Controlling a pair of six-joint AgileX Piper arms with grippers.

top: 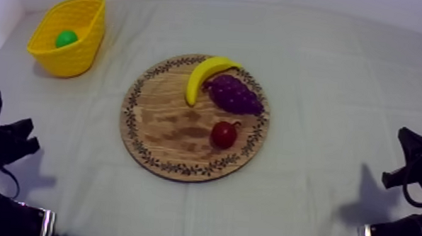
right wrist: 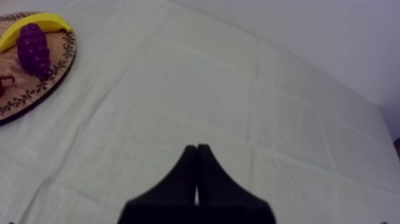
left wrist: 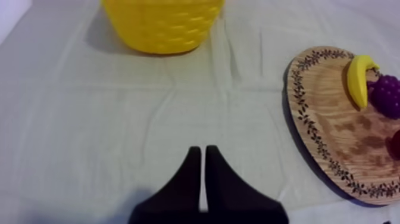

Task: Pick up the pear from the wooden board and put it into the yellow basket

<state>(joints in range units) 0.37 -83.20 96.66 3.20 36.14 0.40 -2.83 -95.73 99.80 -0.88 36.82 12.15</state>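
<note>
Three fruits lie on the board (top: 149, 133): a banana (top: 204, 75), grapes (top: 235, 94) touching it, and a small red fruit (top: 223, 134) a little apart from both. No pear is among them. A green fruit, which I take to be the pear (top: 66, 38), sits inside the basket (top: 76, 57) at the far left of the tabletop (top: 329, 99). On that reading the task looks done, with nothing left to carry. The left tool (left wrist: 200, 149) is clenched on nothing, its fingers together in a narrow wedge; it points over bare cloth toward the basket, with the board off to its side. The right tool (right wrist: 196, 148) is likewise clenched and empty, low at its own side of the tabletop. The pear lies well apart from both tools, nearer the left one, and the basket wall stands between them.
</note>
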